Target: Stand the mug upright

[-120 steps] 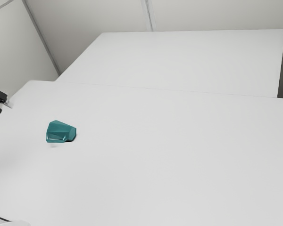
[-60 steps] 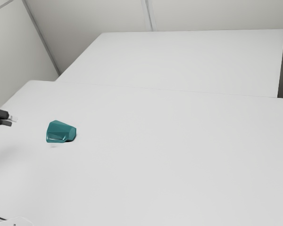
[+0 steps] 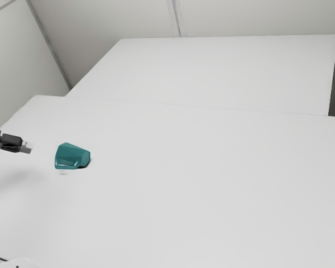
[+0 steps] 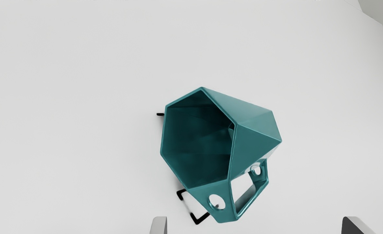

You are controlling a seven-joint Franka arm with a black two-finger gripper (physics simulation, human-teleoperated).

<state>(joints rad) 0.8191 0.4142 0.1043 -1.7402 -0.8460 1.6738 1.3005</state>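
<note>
At the exterior view's left edge, the black gripper (image 3: 27,148) is a short way to the left of the teal mug (image 3: 72,156). That faceted mug lies on its side on the white table. In the wrist view the mug (image 4: 253,126) shows its dark hollow opening, and its angular handle with a round hole points toward the fingertips. The gripper (image 4: 255,226) is open, its two fingertips wide apart, with the handle's end just ahead of the space between them and no contact seen.
The white table (image 3: 201,190) stretches across the exterior view, with a second white surface (image 3: 223,72) behind it. Pale walls rise at the back and left. A pale object with a dark line (image 3: 17,263) sits at the lower left corner.
My gripper has come in from the exterior view's left edge, moving toward the exterior view's right and lower in that view, closer to the mug. The mug has stayed where it was.
</note>
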